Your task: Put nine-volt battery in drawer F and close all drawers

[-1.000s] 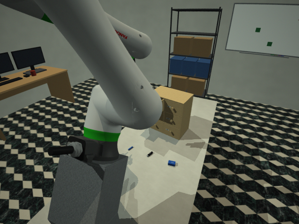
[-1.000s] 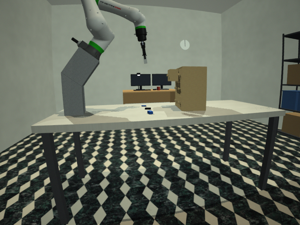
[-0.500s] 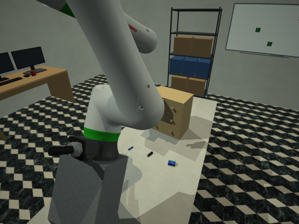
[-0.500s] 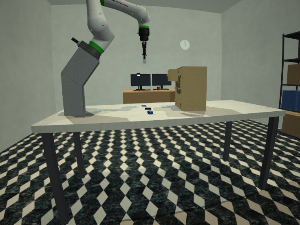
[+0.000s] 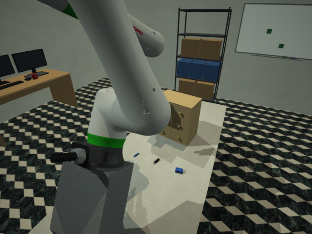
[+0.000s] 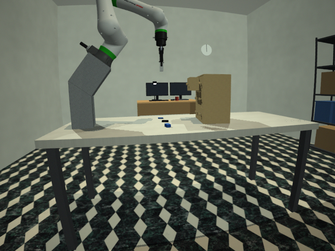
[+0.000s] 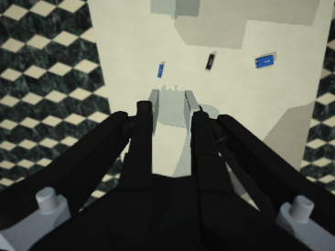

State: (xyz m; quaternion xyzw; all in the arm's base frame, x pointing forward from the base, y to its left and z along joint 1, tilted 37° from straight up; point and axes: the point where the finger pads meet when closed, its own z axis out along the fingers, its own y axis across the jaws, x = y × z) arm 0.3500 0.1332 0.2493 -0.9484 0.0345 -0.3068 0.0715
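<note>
Overhead, the claw is held pointed to 6 o'clock in the exterior view, its pads parted by a modest gap, with nothing gripped. It is kept well above the worktop.

Seen by the wrist camera, a small blue cylinder is found at 11 o'clock from the fingertips. A black cylinder is placed between 1 and 2 o'clock, and the nine-volt battery, a blue block, lies on its side at 2 o'clock. All three are set apart from one another.

In the exterior view, the small chest is stood upright at 4 o'clock from the claw. One top-row drawer is left pulled out toward 9 o'clock; its letter cannot be read. The chest front is partly covered by the arm in the top view. The arm's grey pedestal is seen at 8 o'clock from the claw in the exterior view.
</note>
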